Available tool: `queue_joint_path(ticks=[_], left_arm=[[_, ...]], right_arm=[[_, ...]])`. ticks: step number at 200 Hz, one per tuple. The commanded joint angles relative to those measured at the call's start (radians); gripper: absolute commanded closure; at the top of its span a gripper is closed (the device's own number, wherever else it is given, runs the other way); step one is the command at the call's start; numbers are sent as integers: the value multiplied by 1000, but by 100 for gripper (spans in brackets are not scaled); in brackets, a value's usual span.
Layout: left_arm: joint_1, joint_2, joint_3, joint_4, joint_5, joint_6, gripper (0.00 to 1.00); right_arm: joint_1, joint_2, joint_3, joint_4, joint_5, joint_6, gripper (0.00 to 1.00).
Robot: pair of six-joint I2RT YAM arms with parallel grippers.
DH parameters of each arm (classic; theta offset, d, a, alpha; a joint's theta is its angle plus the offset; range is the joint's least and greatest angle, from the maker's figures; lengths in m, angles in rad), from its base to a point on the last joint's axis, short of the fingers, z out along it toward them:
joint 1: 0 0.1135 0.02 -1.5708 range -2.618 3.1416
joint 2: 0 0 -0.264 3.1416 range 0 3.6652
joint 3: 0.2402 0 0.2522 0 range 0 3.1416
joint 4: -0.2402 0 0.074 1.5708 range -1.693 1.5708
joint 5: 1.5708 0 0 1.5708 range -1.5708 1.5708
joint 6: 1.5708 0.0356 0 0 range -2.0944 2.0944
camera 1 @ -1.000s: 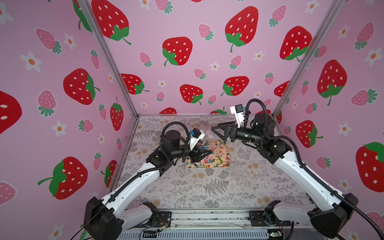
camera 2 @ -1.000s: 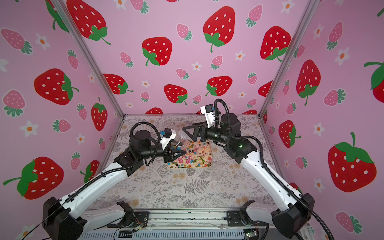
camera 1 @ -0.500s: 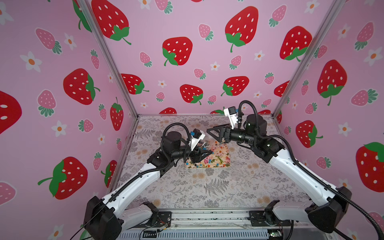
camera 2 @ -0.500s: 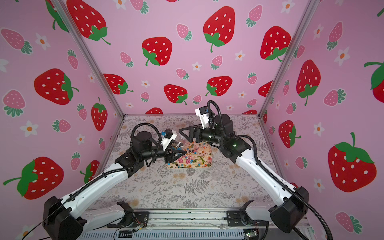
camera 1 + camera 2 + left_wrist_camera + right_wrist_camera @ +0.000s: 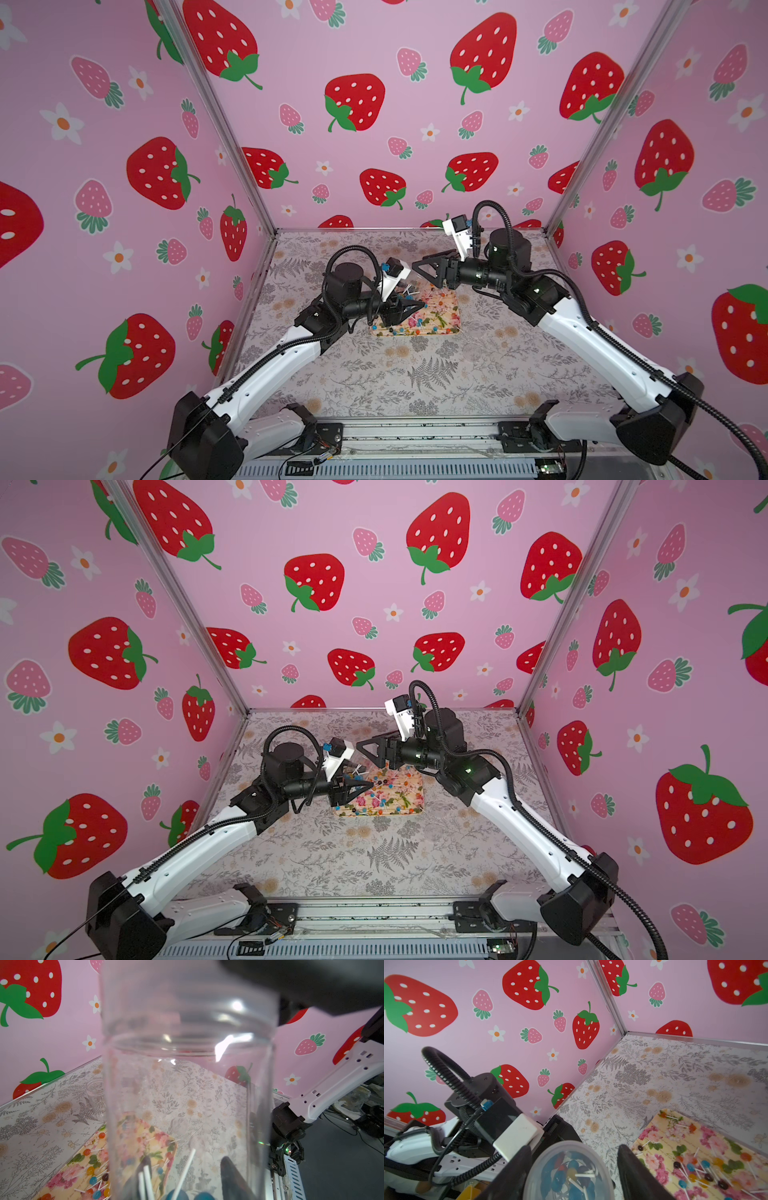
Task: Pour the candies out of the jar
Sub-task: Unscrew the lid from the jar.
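Near the floral tray [image 5: 442, 322], left claw [image 5: 419, 307] clamps the clear round jar [image 5: 187, 1084]; right claw [image 5: 574, 1148] straddles it, open.

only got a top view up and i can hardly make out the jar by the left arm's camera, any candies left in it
Observer: Yes. In the right wrist view the jar holds a small cluster of candies, mostly blue heads with white sticks.
Operator: is the other arm holding it too
Observer: Not by that view. The right claw has a finger on each side of the jar, and the table shows between the jar and one finger.
Operator: where in the jar do they sit
Observer: In the left wrist view they lie at the end nearest the left claw; the far stretch of the jar is empty.
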Motion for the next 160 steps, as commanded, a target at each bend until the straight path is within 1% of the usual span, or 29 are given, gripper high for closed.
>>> queue_joint_path(ticks=[1, 6, 8, 17, 30, 49, 61, 79, 104, 133, 145, 160], left_arm=[[-5, -2, 30, 51, 21, -4, 62], [-5, -2, 30, 54, 23, -6, 62], [-4, -2, 30, 55, 25, -7, 62], [-5, -4, 33, 56, 30, -11, 62], [-5, -8, 38, 56, 34, -18, 62], [-4, -18, 43, 63, 54, -37, 62], [-5, -22, 47, 73, 75, -58, 62], [-4, -25, 49, 102, 104, -108, 62], [-9, -18, 39, 198, 170, -198, 61], [-24, -3, 59, 212, 216, -221, 61], [-31, 3, 66, 212, 230, -224, 61], [-38, 10, 72, 212, 237, -224, 61]], right_arm=[[5, -1, 34, -29, 36, -27, 47], [5, -2, 35, -31, 37, -29, 47], [5, -2, 34, -31, 36, -31, 50], [5, -2, 39, -34, 33, -45, 54], [2, -5, 52, -45, 24, -82, 57], [-22, -3, 76, -41, -33, -159, 58], [-55, 6, 98, -39, -72, -186, 59], [-104, 29, 130, -1, -197, -233, 60], [-141, 81, 208, 11, -370, -321, 60], [-141, 133, 287, 13, -585, -427, 57], [-141, 148, 318, -6, -641, -461, 57], [-141, 160, 349, -58, -676, -524, 57]])
